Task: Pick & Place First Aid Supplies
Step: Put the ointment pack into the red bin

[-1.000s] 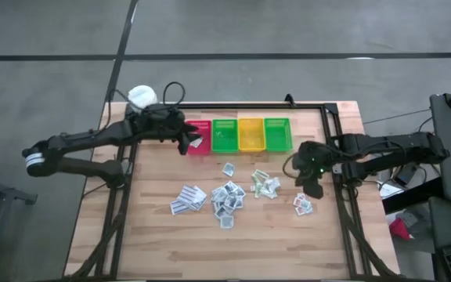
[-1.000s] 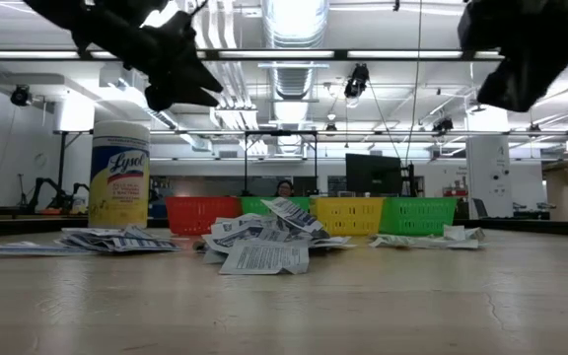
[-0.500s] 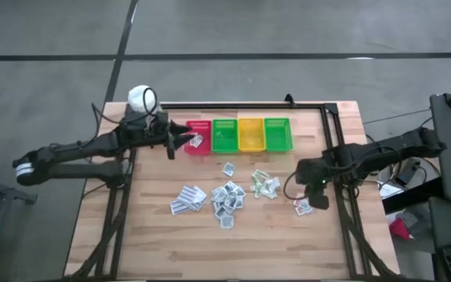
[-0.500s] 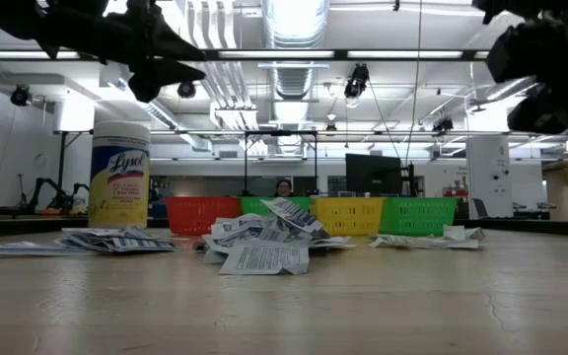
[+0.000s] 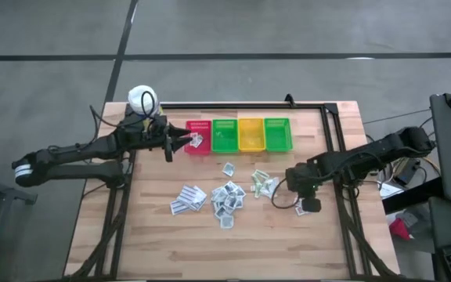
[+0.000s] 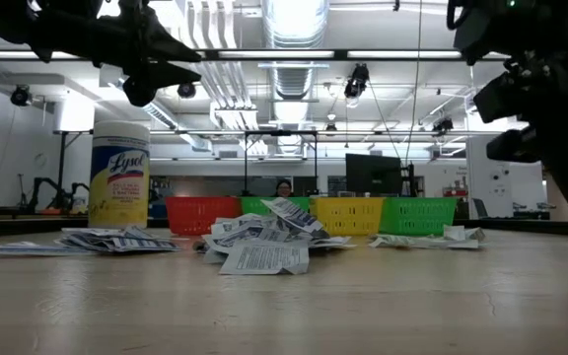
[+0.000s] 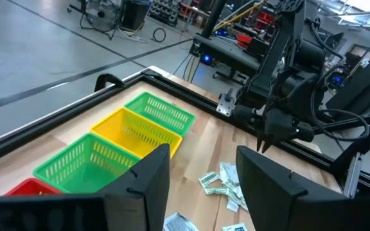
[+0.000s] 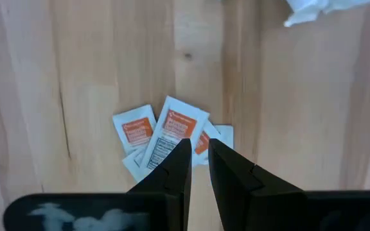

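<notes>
- Most of the first aid supplies (image 5: 227,195) lie spread on the wooden tabletop (image 5: 163,243), and some already lie in the red bin; none of them is held.
- The right tool (image 8: 198,149) hangs above a small pile of sachets with orange print (image 8: 166,137). Its two fingers stand close together with only a narrow gap between them, and nothing is gripped in this gap.
- In the right wrist view the fingertips (image 8: 182,146) point straight at this pile, and they cover part of the sachets; I cannot tell if they touch them.
- In the high view the right tool (image 5: 309,205) is at the right side of the tabletop, and the pile under it is mostly hidden by the tool.
- Just beside the right tool, toward the left arm, there is a small group of crumpled packets (image 5: 264,184); further on is the big middle heap, and then a flat group of sachets (image 5: 188,198).
- The left tool (image 7: 198,168) is released: its two fingers stand well apart and hold nothing.
- It is in the air at the far left part of the tabletop, just beside the red bin (image 5: 199,137), and a couple of white sachets lie in this bin close to its tips.
- Beyond the red bin, in one row, stand the green bin (image 5: 225,134), the yellow bin (image 5: 250,133) and a second green bin (image 5: 277,132).
- Behind the left tool, at the corner of the tabletop, stands a yellow bottle with white cap (image 6: 119,175).
</notes>
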{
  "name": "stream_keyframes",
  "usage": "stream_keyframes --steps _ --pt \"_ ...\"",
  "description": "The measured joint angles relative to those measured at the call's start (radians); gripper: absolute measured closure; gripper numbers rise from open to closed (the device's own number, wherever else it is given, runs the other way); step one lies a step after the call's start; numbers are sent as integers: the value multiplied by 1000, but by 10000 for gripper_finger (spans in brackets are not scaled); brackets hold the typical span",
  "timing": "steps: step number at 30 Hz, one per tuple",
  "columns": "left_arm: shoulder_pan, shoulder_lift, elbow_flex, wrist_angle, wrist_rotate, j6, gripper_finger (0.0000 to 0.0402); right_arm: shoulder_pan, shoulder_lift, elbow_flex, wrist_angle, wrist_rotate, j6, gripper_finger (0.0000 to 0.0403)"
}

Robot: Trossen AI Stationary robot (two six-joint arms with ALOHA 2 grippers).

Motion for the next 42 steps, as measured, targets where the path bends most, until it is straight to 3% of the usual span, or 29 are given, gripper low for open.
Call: stream_keyframes --steps 18,30,42 --pt "0 0 -8 1 0 -6 230 45 117 -19 144 -31 -43 351" --pt "-1 0 -8 1 0 -5 230 59 191 -25 150 0 -29 351" --pt "-1 0 -8 11 0 -10 230 58 180 -27 175 135 12 351"
